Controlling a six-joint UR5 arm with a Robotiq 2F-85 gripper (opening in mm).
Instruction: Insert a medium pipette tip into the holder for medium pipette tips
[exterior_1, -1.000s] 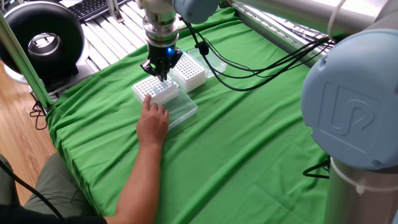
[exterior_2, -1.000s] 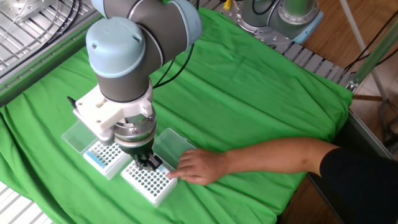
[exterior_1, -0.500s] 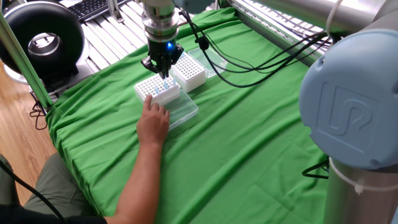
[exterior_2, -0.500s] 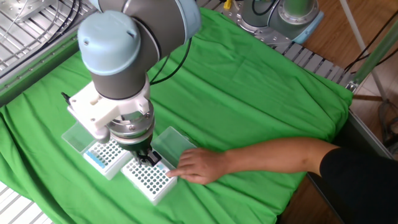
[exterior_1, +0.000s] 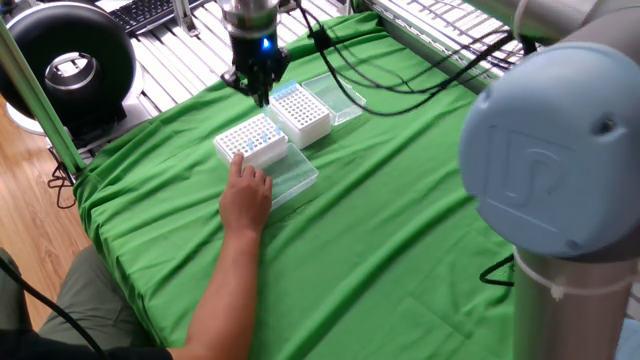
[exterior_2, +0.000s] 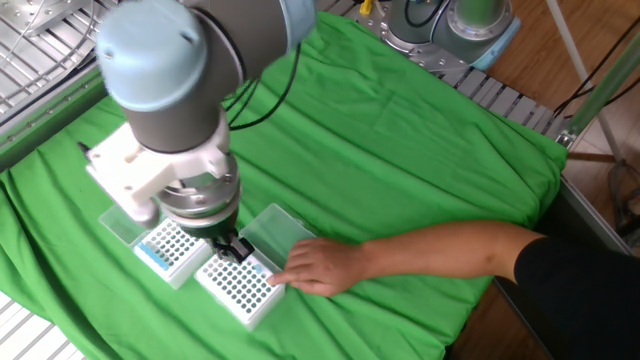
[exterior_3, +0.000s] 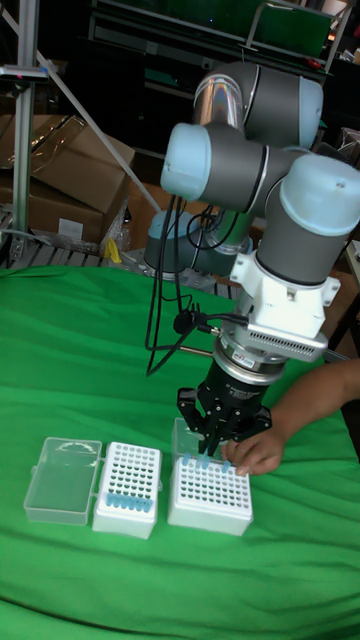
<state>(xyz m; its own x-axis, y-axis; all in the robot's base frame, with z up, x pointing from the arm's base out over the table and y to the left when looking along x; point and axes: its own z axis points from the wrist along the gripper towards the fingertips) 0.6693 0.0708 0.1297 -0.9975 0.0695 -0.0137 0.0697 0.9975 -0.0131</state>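
Hand (exterior_3: 212, 437) above holder for medium pipette tips (exterior_3: 209, 495); grip state unclear.

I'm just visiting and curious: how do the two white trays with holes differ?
A person's hand steadies the held tray; the free tray stands untouched. The free tray has a blue row along one edge, the held tray only a few blue spots. Both are white grids of holes.

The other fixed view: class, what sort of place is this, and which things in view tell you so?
Probably a robotics lab bench set up for lab-automation trials: a robot arm works over white pipette tip racks on a green cloth, while a person's hand steadies one rack.
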